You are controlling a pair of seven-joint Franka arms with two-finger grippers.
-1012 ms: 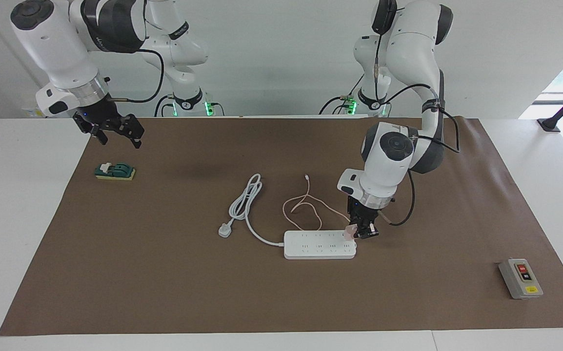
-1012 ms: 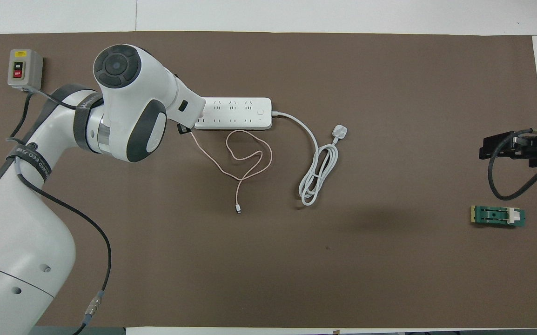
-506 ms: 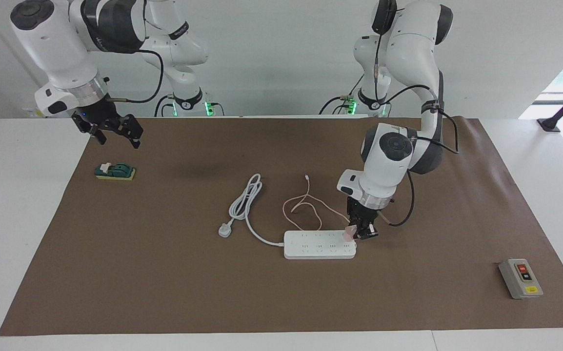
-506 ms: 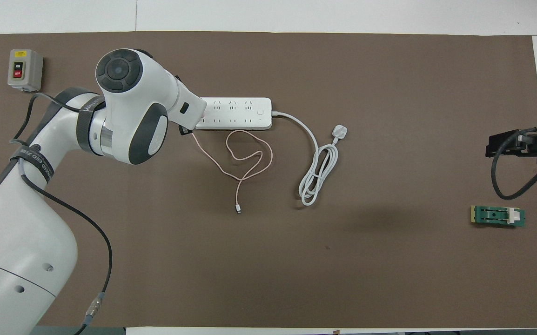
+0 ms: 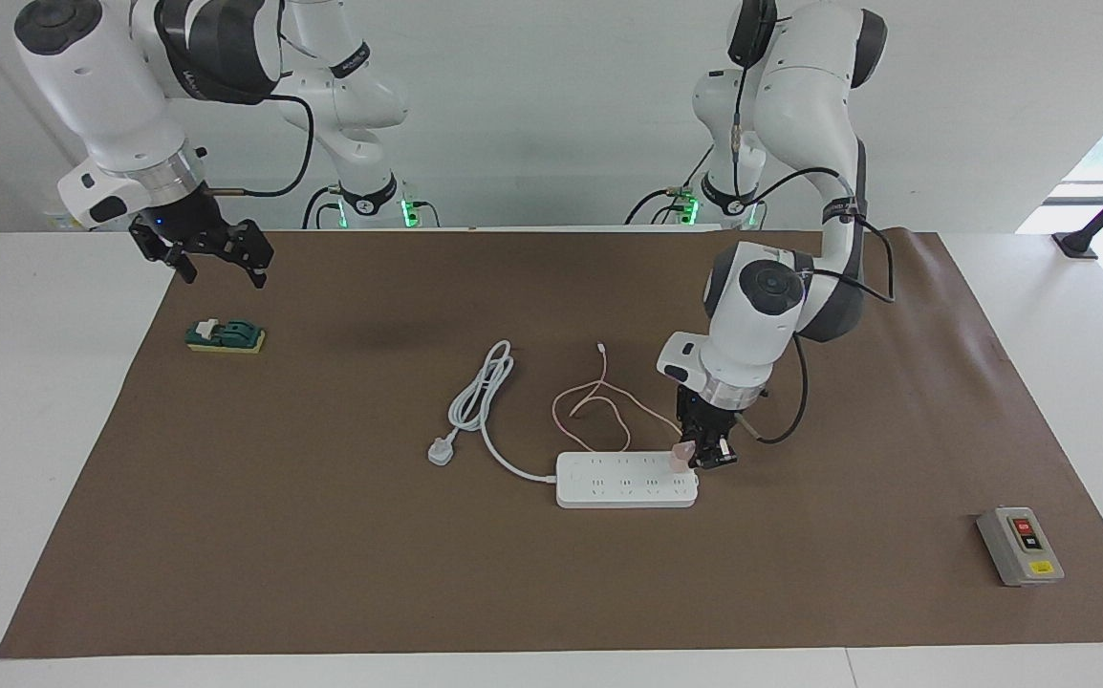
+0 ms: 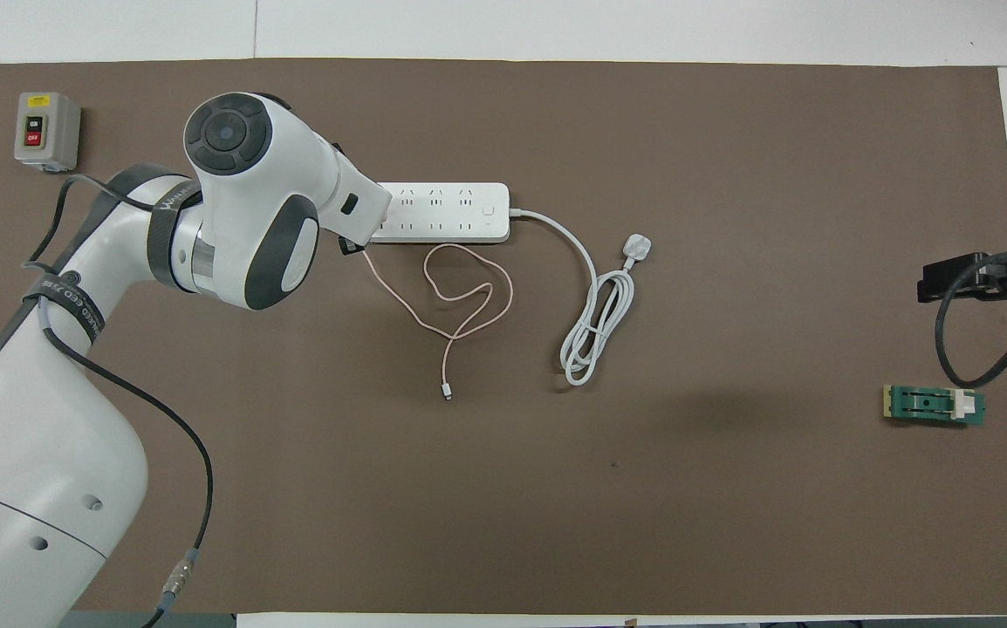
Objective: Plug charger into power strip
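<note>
At the right arm's end of the brown mat, the right gripper (image 5: 217, 262) hangs raised with fingers spread wide, holding nothing, over the mat edge near the small green block (image 5: 226, 336); it has drifted slightly outward since a second ago. Mid-table, the left arm bends down steeply, its left gripper (image 5: 702, 457) pinched on the small pale-pink cube charger (image 5: 680, 457), which sits at the end of the long flat white power strip (image 5: 625, 480), about as high as before. The grey switch box (image 5: 1020, 545) shows "ON" and "OFF".
</note>
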